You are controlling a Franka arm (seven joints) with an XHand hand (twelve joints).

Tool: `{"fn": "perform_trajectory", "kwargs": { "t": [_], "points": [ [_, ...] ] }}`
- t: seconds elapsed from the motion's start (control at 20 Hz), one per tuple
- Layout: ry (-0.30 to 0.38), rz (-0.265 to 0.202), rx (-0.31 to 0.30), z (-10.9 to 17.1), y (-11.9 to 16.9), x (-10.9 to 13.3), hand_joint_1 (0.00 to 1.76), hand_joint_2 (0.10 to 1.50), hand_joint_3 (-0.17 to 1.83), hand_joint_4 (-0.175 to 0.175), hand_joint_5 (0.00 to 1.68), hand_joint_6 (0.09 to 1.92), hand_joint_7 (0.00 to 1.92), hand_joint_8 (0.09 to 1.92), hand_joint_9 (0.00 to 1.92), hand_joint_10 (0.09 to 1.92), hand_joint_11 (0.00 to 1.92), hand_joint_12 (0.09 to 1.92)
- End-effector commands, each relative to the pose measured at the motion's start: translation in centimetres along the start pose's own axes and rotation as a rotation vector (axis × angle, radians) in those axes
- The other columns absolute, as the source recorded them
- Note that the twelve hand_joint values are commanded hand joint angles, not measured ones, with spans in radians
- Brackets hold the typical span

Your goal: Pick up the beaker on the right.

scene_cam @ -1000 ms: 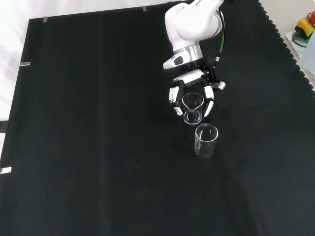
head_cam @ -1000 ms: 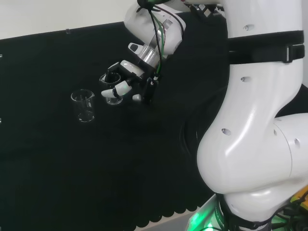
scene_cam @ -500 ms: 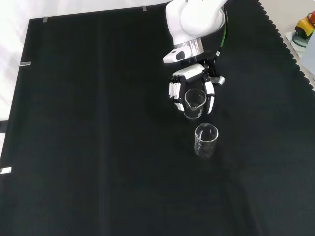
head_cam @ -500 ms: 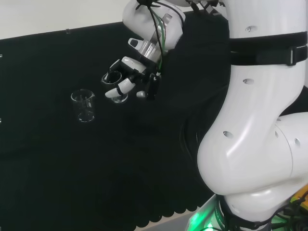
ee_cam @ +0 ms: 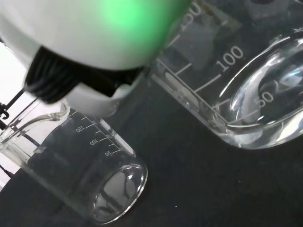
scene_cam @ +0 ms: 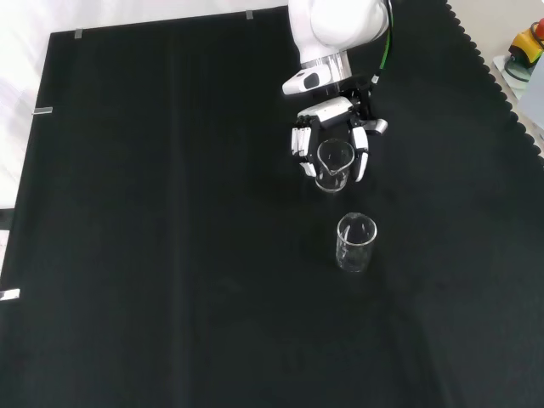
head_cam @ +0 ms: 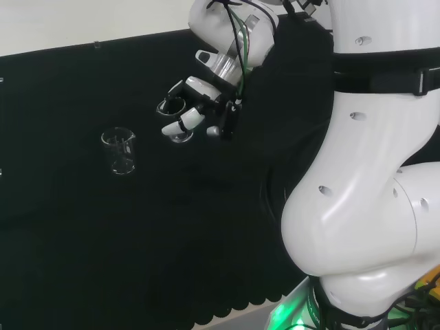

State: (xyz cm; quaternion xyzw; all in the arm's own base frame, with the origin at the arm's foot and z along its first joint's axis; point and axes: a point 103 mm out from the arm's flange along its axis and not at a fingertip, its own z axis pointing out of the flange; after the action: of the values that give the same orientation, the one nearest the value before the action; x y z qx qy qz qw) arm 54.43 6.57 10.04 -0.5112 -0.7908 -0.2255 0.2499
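1. We see the hand (scene_cam: 331, 144) with fingers curled round a beaker (scene_cam: 334, 167), held clear of the cloth (scene_cam: 170, 255).
2. A second beaker (scene_cam: 355, 242) stands upright on the cloth, nearer the front camera, well apart.

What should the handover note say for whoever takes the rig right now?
Hand: shut on the held beaker, fingers curled round its sides, beaker upright.
Things: the held beaker looks clear of the black cloth in the head view. The other beaker stands free on the cloth, nearer the camera in the front view, left of the hand in the head view.
Done: grasp made, lift apparently begun.
Left: finish the lift, keep the beaker level, stay clear of the other beaker.
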Motion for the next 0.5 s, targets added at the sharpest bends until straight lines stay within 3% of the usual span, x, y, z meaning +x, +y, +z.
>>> {"fn": "perform_trajectory", "kwargs": {
  "t": [0.05, 0.2, 0.4, 0.5],
  "points": [
    [-0.033, -0.004, 0.012, -0.3, 0.2, 0.8, 1.43, 0.7, 0.49, -0.175, 1.31, 0.5, 1.38, 0.61, 1.47, 0.09, 1.18, 0.81],
    [-0.086, -0.013, 0.032, 0.4, 0.6, 1.6, 1.43, 0.68, 0.51, -0.175, 1.32, 0.5, 1.38, 0.61, 1.48, 0.09, 1.18, 0.8],
    [-0.096, -0.03, 0.062, 0.5, 0.6, 2.1, 1.43, 0.67, 0.54, -0.175, 1.32, 0.49, 1.38, 0.61, 1.49, 0.09, 1.2, 0.79],
    [-0.154, -0.006, 0.075, 1.0, 1.0, 2.8, 1.43, 0.66, 0.55, -0.175, 1.33, 0.49, 1.38, 0.61, 1.5, 0.09, 1.21, 0.79]
  ]
}}
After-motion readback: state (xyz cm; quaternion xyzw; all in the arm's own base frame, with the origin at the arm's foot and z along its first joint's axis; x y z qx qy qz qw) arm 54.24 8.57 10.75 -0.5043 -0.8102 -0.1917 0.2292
